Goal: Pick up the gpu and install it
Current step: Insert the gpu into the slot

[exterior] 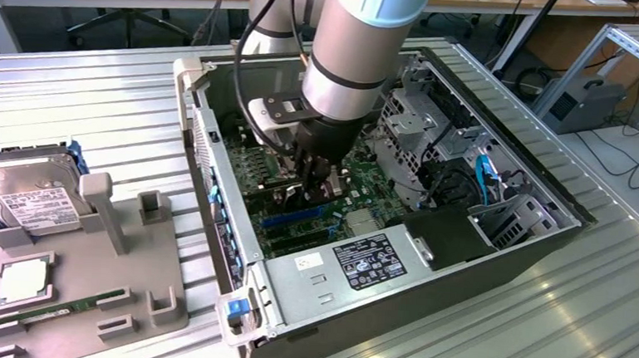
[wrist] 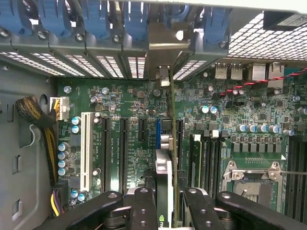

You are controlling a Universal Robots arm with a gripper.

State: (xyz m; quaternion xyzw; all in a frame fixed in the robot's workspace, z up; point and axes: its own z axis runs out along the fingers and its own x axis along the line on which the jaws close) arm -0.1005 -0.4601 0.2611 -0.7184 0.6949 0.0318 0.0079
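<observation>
- Pick-up looks done to us: the claw (wrist: 170,203) is closed on the gpu (wrist: 164,168), one finger on each face of the card, which stands on its edge.
- The gpu is inside the open computer case (exterior: 521,241), over the motherboard (wrist: 129,110). It lines up with the expansion slots, just beside a blue slot (wrist: 157,132). Its far end reaches toward the slot openings in the case's rear wall, under the row of blue clips (wrist: 136,19).
- In the exterior view the claw (exterior: 314,179) is low in the case, close over the board.
- We judge the install to be under way but not finished, since the claw grips the card.
- We cannot tell whether the card's edge connector has entered a slot, because the card itself hides that join.
- The arm covers most of the gpu in the exterior view.
- Off to the exterior view's left, a hard drive (exterior: 32,199) sits on a grey tray (exterior: 124,288) on the surface (exterior: 81,89), well apart from the work.
</observation>
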